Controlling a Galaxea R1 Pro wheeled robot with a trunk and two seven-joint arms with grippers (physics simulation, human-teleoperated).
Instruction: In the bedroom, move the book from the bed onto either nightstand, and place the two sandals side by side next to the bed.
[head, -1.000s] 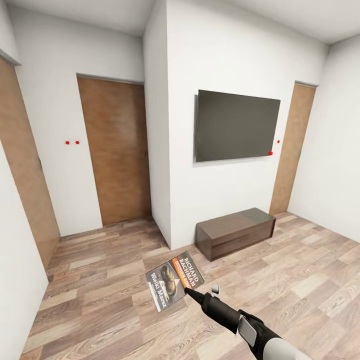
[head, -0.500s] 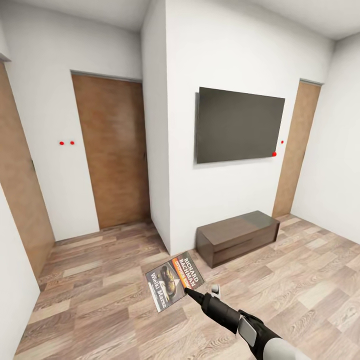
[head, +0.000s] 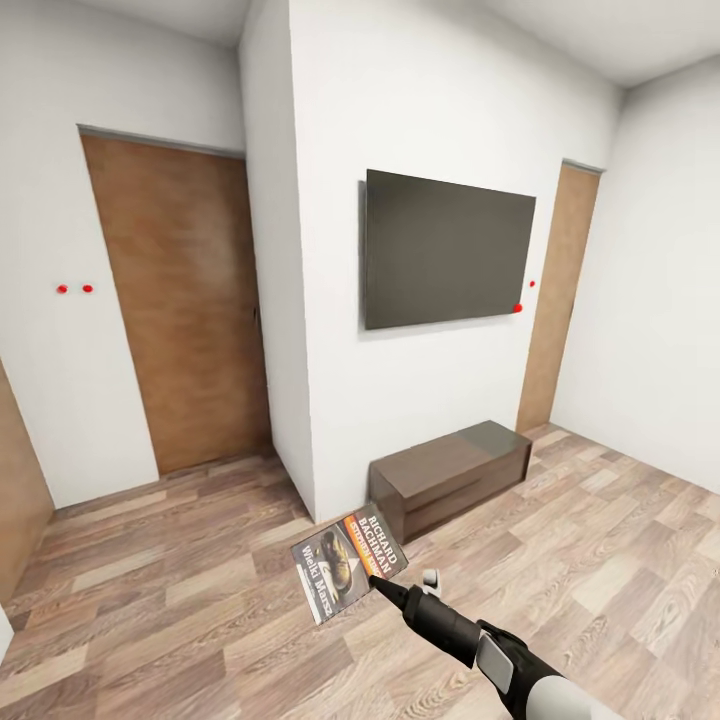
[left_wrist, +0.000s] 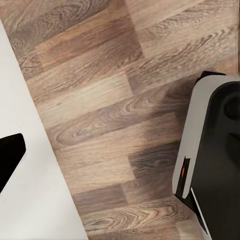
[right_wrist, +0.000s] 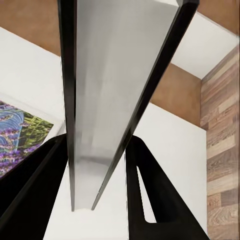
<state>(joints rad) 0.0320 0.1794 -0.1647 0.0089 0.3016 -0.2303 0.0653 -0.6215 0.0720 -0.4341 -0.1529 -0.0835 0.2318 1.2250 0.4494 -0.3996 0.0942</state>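
My right gripper (head: 382, 586) is shut on the book (head: 348, 562), a thin paperback with a dark cover, an orange band and white "RICHARD BACHMAN" lettering. I hold it by the middle of its long side, cover up and tilted, above the wood-plank floor. In the right wrist view the book (right_wrist: 115, 90) runs edge-on between the two black fingers (right_wrist: 155, 200), which clamp it from both sides. A black fingertip (left_wrist: 9, 159) of the left gripper sits at the edge of the left wrist view, in front of the white wall. The bed, the nightstand and the sandals are out of view.
A long low dark-brown media bench (head: 450, 475) stands against the white wall under a wall-mounted TV (head: 445, 250). Brown doors are at the left (head: 180, 310) and far right (head: 555, 300). A wall corner (head: 295, 400) juts out between them. The robot's base (left_wrist: 212, 160) is below the left arm.
The whole view has shifted: doors, TV and bench have slid left and look nearer, so the camera moved. The book stays in the right gripper at the same place in the picture.
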